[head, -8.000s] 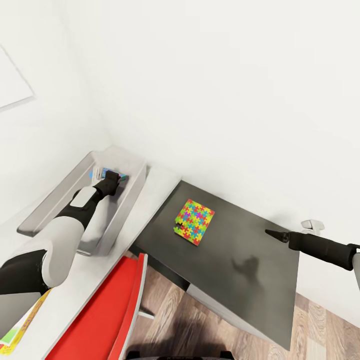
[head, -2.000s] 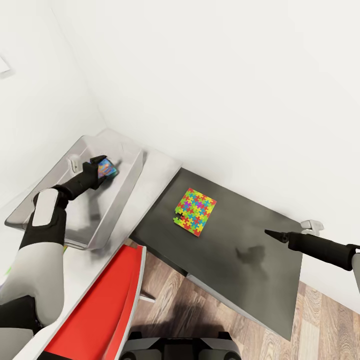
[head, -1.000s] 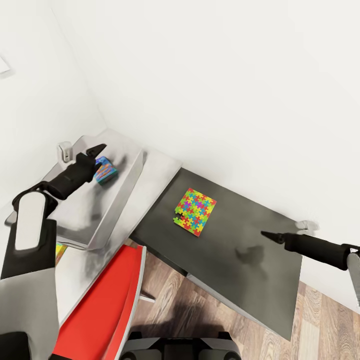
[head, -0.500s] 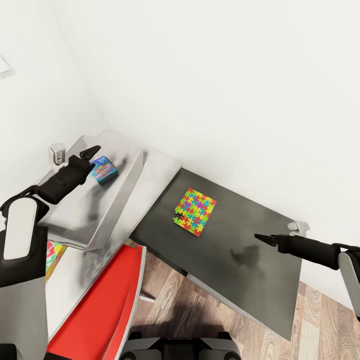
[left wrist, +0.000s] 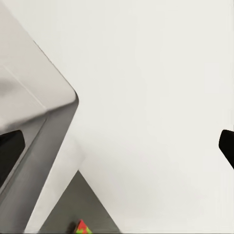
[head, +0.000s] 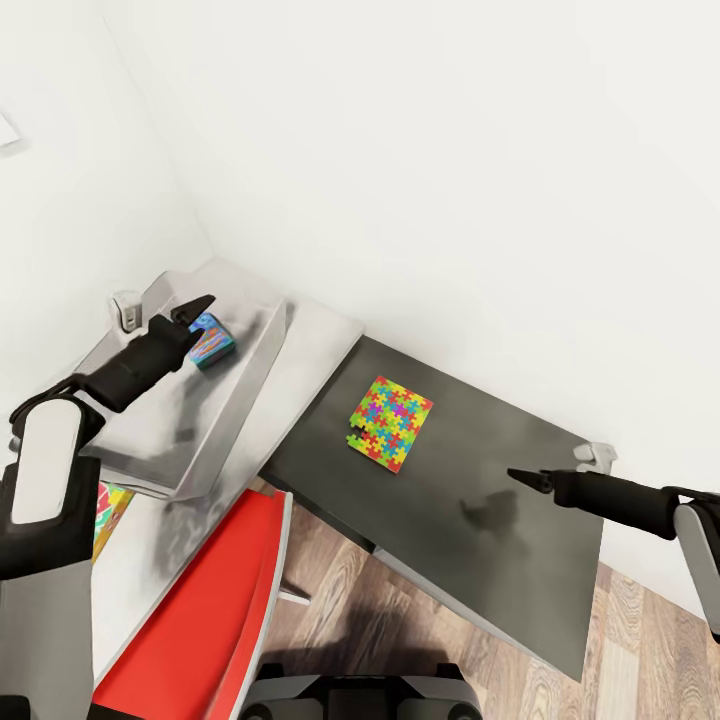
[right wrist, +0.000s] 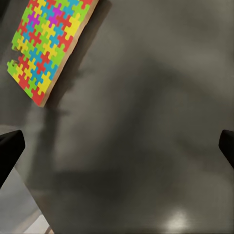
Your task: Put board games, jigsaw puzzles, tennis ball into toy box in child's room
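The left gripper (head: pixel 197 306) hovers over the toy box (head: pixel 255 350), jaws spread wide and empty, just beside a small colourful box (head: pixel 211 340) lying inside. The right gripper (head: pixel 525 479), also wide apart, hangs above the dark surface (head: pixel 480 540), well apart from the jigsaw puzzle (head: pixel 390 422).

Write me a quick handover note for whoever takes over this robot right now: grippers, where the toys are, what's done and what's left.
Left gripper: open and empty, over the toy box.
Right gripper: open and empty, above the dark surface, well away from the jigsaw puzzle.
Toys: one small colourful box lies inside the toy box near its far end. One jigsaw puzzle lies flat on the dark surface beside the white table. A colourful flat item peeks out on the table by the toy box's near edge; what it is cannot be told.
Done: the small box is in.
Left: the puzzle on the dark surface, the item by the box, and the remaining toys.
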{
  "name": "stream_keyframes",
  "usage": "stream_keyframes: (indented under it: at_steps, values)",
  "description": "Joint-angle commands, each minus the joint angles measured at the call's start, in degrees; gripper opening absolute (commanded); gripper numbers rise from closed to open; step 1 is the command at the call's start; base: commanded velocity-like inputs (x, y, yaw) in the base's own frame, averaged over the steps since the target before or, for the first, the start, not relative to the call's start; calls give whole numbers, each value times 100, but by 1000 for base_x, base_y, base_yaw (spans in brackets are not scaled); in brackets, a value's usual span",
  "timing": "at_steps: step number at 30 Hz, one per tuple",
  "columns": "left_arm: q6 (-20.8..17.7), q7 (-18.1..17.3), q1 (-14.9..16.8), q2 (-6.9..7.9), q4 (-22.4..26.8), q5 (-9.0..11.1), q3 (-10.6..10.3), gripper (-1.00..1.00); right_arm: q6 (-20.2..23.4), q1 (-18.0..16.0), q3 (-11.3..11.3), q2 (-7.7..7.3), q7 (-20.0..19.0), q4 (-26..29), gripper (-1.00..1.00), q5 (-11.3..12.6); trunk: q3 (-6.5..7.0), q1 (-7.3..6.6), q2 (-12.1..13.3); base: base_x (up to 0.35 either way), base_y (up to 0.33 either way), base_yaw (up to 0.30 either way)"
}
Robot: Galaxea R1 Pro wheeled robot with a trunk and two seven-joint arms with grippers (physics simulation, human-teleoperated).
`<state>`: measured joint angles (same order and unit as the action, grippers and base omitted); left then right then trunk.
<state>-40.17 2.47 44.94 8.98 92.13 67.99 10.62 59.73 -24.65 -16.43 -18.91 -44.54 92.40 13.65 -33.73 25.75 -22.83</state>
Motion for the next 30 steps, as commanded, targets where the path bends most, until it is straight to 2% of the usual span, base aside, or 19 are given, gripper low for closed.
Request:
stream_keyframes:
  at_steps: [1,4,7,9,10,12,13,14,15,17,22,26,27,30]
  values:
    - [-82,-16,3,-2,4,54,-11,100,27,-4,-3,-2,-31,1,100,-17,-7,3,-9,0,0,0]
    - [-131,-62,2,-4,4,72,-21,100,27,-4,1,-1,-31,2,100,-18,-7,3,-9,0,0,0]
    - [-213,-177,7,2,5,177,-29,100,27,-4,6,0,-30,4,100,-19,-7,3,-9,0,0,0]
    - [-269,-319,18,26,6,410,-21,100,27,-4,8,0,-30,3,100,-19,-7,3,-9,0,0,0]
    - [-269,-319,18,26,6,410,-21,100,27,-4,8,0,-30,3,100,-19,-7,3,-9,0,0,0]
    - [-308,-435,39,48,6,685,-18,100,27,-4,8,1,-29,4,100,-20,-7,3,-9,0,0,0]
    - [-308,-435,39,48,6,685,-18,100,27,-4,8,1,-29,4,100,-20,-7,3,-9,0,0,0]
    - [-324,-480,55,56,6,821,-19,100,27,-4,8,1,-29,5,100,-20,-7,3,-9,0,0,-5]
    - [-324,-480,55,56,6,821,-19,100,27,-4,8,1,-29,5,100,-20,-7,3,-9,0,0,-5]
    - [-346,-545,114,62,7,1062,-44,100,27,-4,8,1,-29,5,100,-20,-7,3,-9,0,0,-27]
    - [-372,-586,201,40,7,1224,-114,100,27,-4,6,1,-29,6,100,-20,-7,3,-9,0,0,-83]
    - [-436,-614,345,-36,7,1366,-369,100,27,-4,-3,-2,-29,5,100,-19,-7,3,-9,0,0,-171]
    - [-436,-614,345,-36,7,1366,-369,100,27,-4,-3,-2,-29,5,100,-19,-7,3,-9,0,0,-194]
    - [-476,-588,496,-194,7,1437,-708,100,27,-4,-10,-5,-29,3,100,-18,-7,3,-9,0,0,-223]
